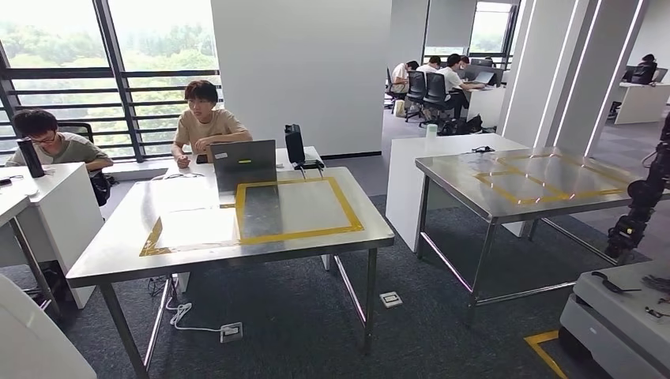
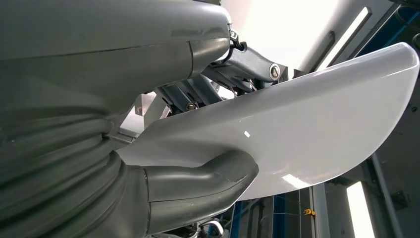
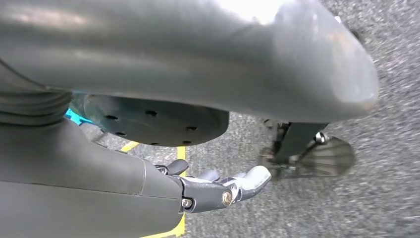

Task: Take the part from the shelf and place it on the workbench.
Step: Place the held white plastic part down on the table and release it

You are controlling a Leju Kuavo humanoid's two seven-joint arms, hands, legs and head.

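Note:
A glossy white curved part (image 2: 307,129) is gripped by my left hand (image 2: 163,188), the thick thumb (image 2: 208,181) pressed on one face and the darker fingers (image 2: 198,91) on the other. In the head view the same white part (image 1: 28,339) shows at the bottom left corner. The steel workbench (image 1: 126,237) stands ahead, left of centre, with a yellow-taped square (image 1: 296,207) on its top. My right hand (image 3: 213,191) hangs over grey carpet, fingers loosely apart and holding nothing.
A laptop (image 1: 245,163) and a black box (image 1: 295,144) sit at the workbench's far edge, with a person (image 1: 207,118) behind them. Another person (image 1: 47,142) sits far left. A second steel table (image 1: 521,181) stands right; a grey cart (image 1: 624,316) with a black jointed arm (image 1: 644,197) at bottom right.

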